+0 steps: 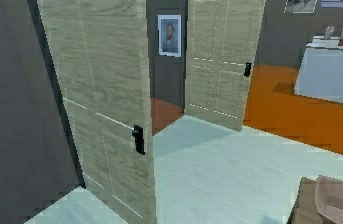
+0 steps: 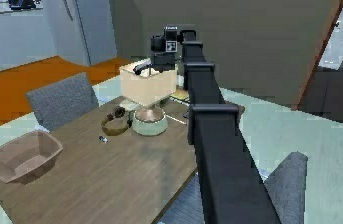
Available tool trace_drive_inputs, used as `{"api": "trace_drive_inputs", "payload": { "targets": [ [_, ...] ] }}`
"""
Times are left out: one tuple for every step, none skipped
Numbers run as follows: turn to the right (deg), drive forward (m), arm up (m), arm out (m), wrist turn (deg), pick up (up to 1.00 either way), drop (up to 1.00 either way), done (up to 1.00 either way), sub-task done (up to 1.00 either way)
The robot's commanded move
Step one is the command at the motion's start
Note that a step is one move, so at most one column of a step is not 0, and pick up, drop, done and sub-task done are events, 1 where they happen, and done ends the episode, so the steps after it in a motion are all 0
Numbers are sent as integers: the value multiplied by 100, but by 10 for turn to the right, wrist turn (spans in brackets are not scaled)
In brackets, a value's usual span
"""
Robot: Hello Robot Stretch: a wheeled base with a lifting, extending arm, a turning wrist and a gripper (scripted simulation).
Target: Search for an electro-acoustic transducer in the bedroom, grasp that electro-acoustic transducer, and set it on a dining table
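Showing right by the gripper (image 2: 151, 62) is a tan box-shaped thing (image 2: 142, 85). It may be the speaker, but its shape is too plain to be sure. It is above the far part of the wooden dining table (image 2: 89, 180), with a round grey pot (image 2: 149, 123) just under it. I cannot tell if the gripper holds the box or if the box rests on the pot. I also cannot tell how the jaws stand. The dark arm (image 2: 219, 140) reaches out over the table.

Beside the pot is a pair of dark headphones (image 2: 114, 122). Nearer the table's corner is a brown tub (image 2: 24, 155). A grey chair (image 2: 64, 100) stands at the table's far side, and another grey chair (image 2: 291, 190) is near the arm.

Ahead of the robot is an open wooden door (image 1: 104, 100) with a dark handle (image 1: 139, 140). Past it, a framed picture (image 1: 169, 35) hangs on a grey wall. Farther off, the floor is orange (image 1: 299, 110).
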Motion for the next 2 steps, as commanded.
{"api": "trace_drive_inputs", "payload": {
  "targets": [
    [0,0,0,-8,0,0,0,0,0],
    [0,0,0,0,0,0,0,100,0]
  ]
}}
